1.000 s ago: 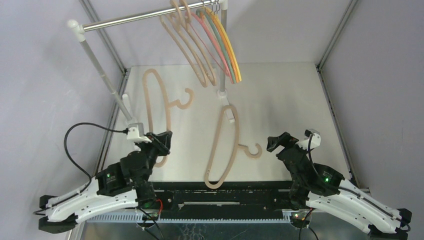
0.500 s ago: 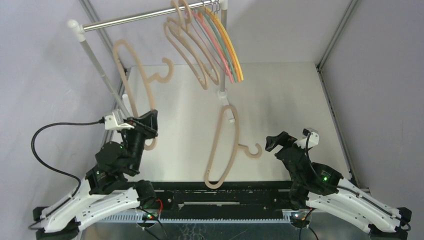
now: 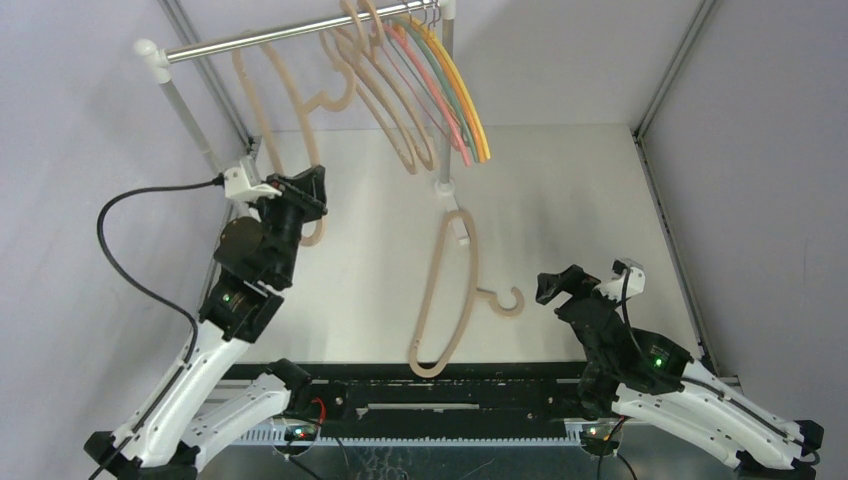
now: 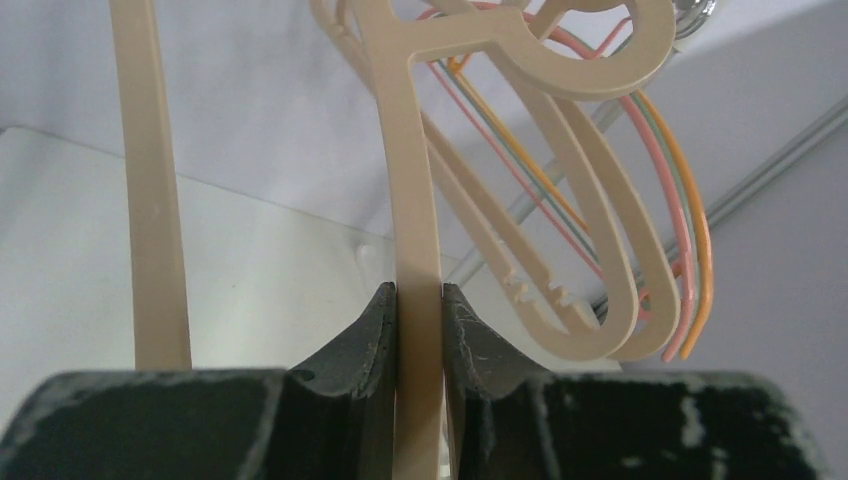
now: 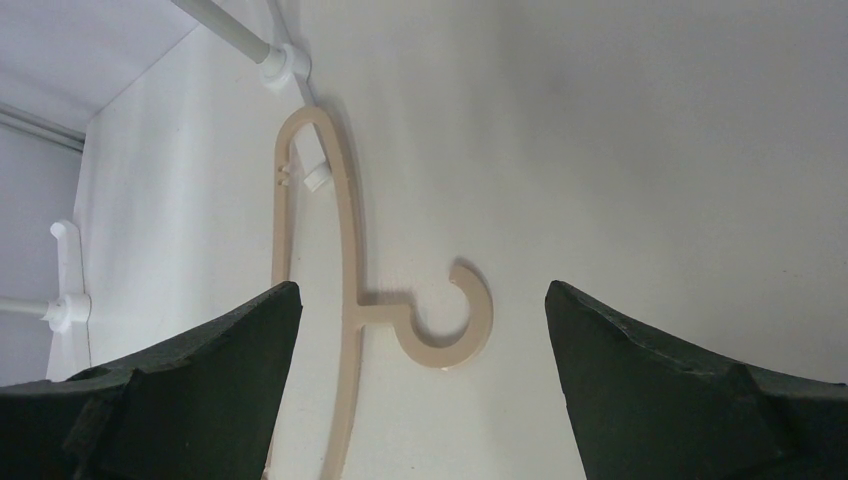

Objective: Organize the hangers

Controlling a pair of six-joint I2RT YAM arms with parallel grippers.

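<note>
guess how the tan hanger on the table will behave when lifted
Probably stiff: the tan hanger has a thick bar that lies flat. Likely light, being an open outline. Gripped off-centre, it may swing.

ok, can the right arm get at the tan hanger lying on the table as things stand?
Probably yes: the right pincer is open, the tan hanger lies flat just ahead of it, and nothing sits between them.

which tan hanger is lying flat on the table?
The mid-table hanger, hook pointing right, before the open right tool. A second hanger is clamped in the left tool; the rest hang on the rail.
</note>
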